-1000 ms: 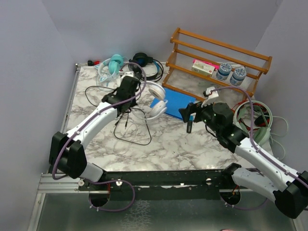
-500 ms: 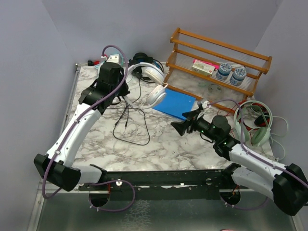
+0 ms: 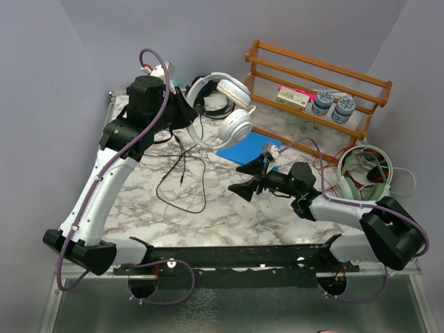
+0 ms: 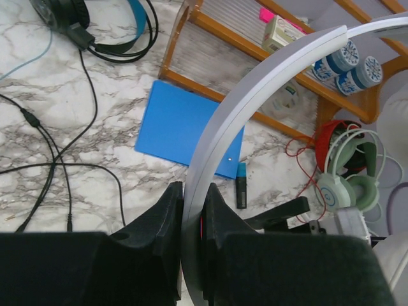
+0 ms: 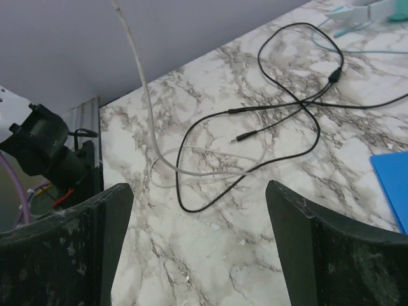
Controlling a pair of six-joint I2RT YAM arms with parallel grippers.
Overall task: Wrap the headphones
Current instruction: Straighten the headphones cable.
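Observation:
My left gripper (image 3: 186, 114) is shut on the headband of the white headphones (image 3: 232, 104) and holds them in the air above the back of the table. In the left wrist view the jaws (image 4: 192, 210) pinch the white band (image 4: 255, 95). Their white cable (image 5: 153, 127) hangs down and loops on the marble beside a tangled black cable (image 5: 299, 108). The black and blue headphones (image 4: 95, 25) lie at the back. Only a teal edge (image 5: 363, 9) of the cat-ear headphones shows. My right gripper (image 3: 244, 179) is open and empty, over the table and facing the cables (image 5: 197, 242).
A blue pad (image 3: 246, 147) and a dark marker (image 4: 241, 185) lie mid-table. A wooden rack (image 3: 312, 83) with a box and two tubs stands at the back right. A pale green headset (image 3: 364, 177) with red wires lies at the right edge.
My left arm has lifted the white headphones higher above the table. My right arm has reached left toward the cables, jaws open.

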